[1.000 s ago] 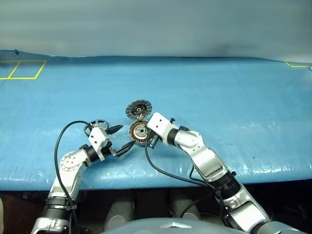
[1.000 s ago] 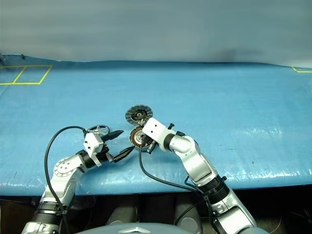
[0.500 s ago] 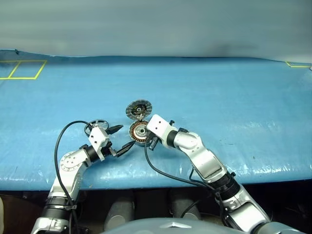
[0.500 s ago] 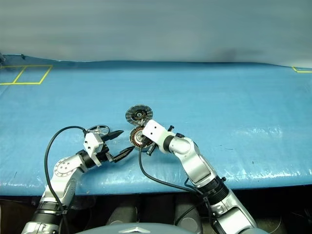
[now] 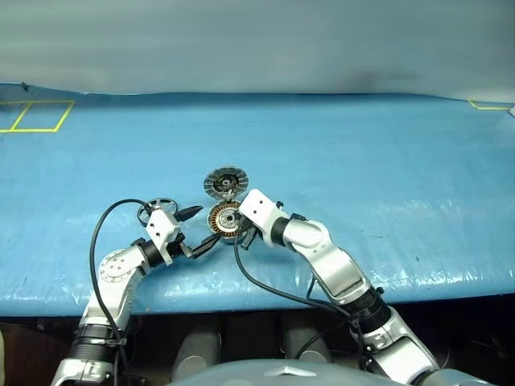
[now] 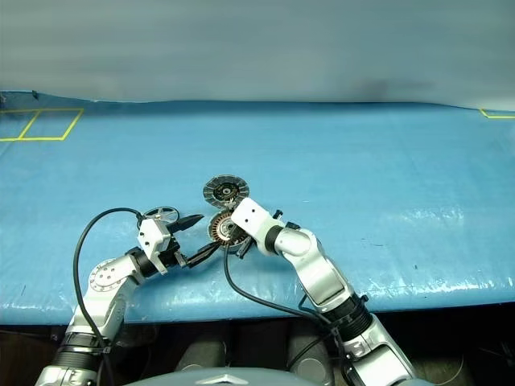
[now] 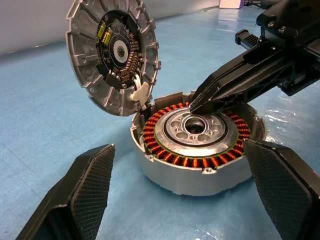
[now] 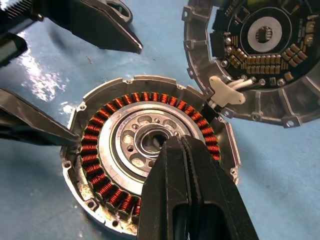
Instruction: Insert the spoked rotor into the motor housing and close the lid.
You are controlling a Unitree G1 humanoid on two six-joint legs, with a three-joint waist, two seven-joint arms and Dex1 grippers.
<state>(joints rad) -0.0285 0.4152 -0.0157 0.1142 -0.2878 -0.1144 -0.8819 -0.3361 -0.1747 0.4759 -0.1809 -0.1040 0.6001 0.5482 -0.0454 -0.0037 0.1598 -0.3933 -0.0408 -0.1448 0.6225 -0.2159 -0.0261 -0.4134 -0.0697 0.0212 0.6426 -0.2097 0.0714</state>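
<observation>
The motor housing [image 5: 224,219] lies on the blue table, its copper windings and grey centre showing. Its lid [image 5: 225,182] stands open at the housing's far edge, with the ribbed inner face and dark centre toward me. The spoked rotor [image 5: 157,211] lies flat on the table behind my left hand. My left gripper [image 5: 201,227] is open just left of the housing, with one finger on each side of it in the left wrist view and holding nothing. My right gripper [image 8: 172,142] is shut on nothing, and its tips sit at the housing's centre hub [image 7: 192,125].
The blue sheet over the table [image 5: 362,161] stretches wide to the right and back. Yellow tape squares [image 5: 36,115] mark the far left corner, and a yellow mark [image 5: 491,105] sits at the far right. The table's front edge [image 5: 265,301] runs just below both hands.
</observation>
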